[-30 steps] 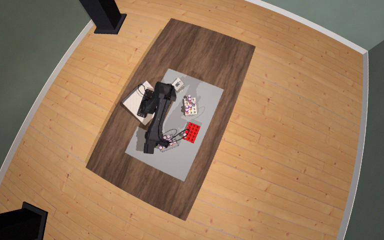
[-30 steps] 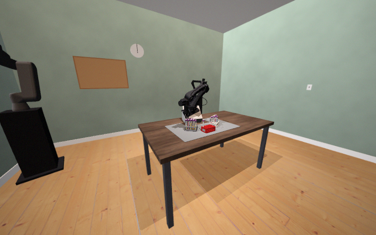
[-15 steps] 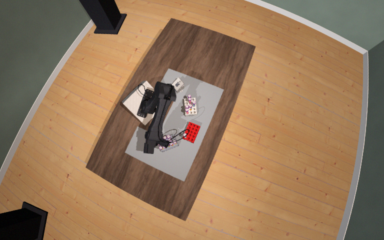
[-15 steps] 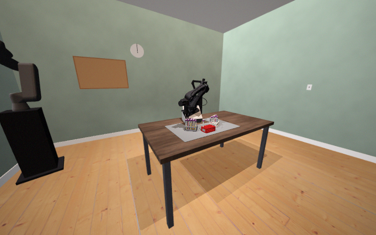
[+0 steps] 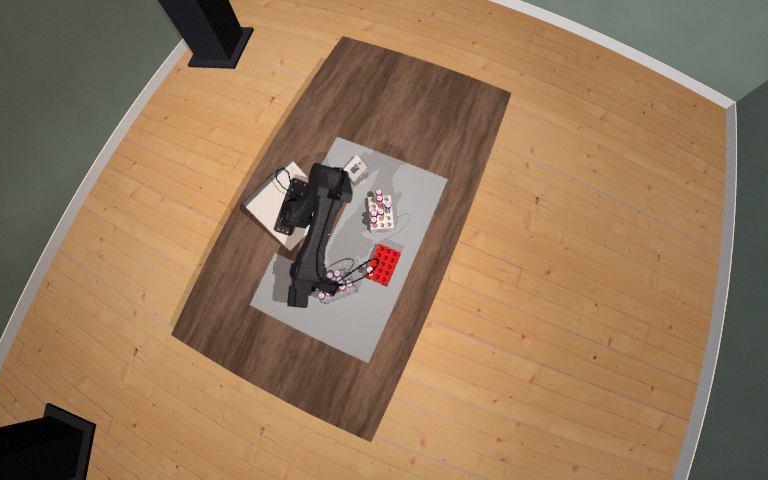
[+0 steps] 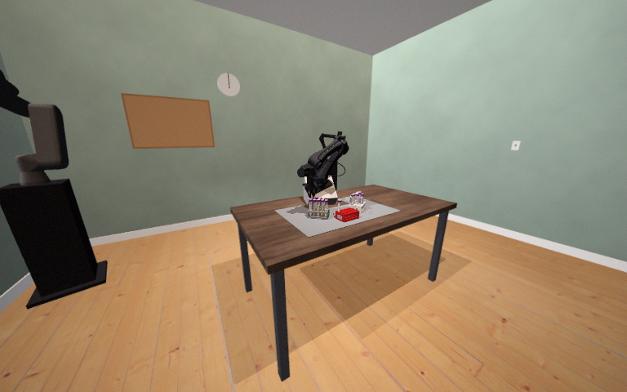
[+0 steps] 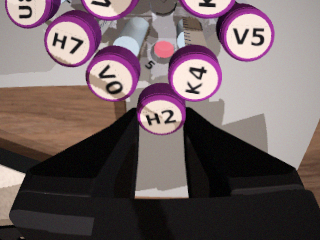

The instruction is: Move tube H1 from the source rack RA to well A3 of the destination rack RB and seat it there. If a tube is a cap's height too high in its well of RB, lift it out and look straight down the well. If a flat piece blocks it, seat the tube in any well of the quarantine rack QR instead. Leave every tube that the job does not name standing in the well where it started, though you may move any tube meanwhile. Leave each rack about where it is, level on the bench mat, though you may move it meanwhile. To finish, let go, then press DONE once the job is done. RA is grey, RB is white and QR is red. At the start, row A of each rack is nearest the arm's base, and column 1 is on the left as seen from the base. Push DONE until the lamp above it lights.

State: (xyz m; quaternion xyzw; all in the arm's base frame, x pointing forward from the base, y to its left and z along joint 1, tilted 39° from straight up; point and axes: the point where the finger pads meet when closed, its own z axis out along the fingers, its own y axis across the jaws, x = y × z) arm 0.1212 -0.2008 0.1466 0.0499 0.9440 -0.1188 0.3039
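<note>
"Item one, the jaws?"
"Gripper [image 5: 328, 287] [image 6: 312, 193] [image 7: 161, 118]: narrow, fingertips at either side of tube H2's purple cap [image 7: 161, 112]. Whether they pinch it or have just slackened, I cannot tell."
"Why so placed?"
"H2 stands on the outer side of its cluster, so the fingers can straddle it from there, keeping off V0 [image 7: 113, 75] and K4 [image 7: 195, 75]. H2 is not the tube ordered; my guess is that it was handled to make room, and must finish in its starting well."
"Next outward?"
"H7 [image 7: 70, 41] and V5 [image 7: 247, 36], caps up, in grey rack RA [image 5: 346, 293] [image 6: 320, 216] [image 7: 151, 70]. Upright caps leave their labels readable from above."
"And H1?"
"Location unconfirmed: no cap reading H1 is legible. One loose entry: a lone tube [image 5: 369, 270] [image 6: 339, 202] at red rack QR [image 5: 393, 254] [image 6: 347, 215], label unreadable; in a well or beside it, uncertain."
"Remaining stock?"
"White rack RB [image 5: 372, 227] [image 6: 362, 207], several tubes; A3's state unverified. DONE box [image 5: 357, 166], near the base, set apart from the racks, presumably against accidental presses."
"Handling note?"
"Open squarely before withdrawing; a dragging finger could tilt H2 or knock V0 or K4."
</note>
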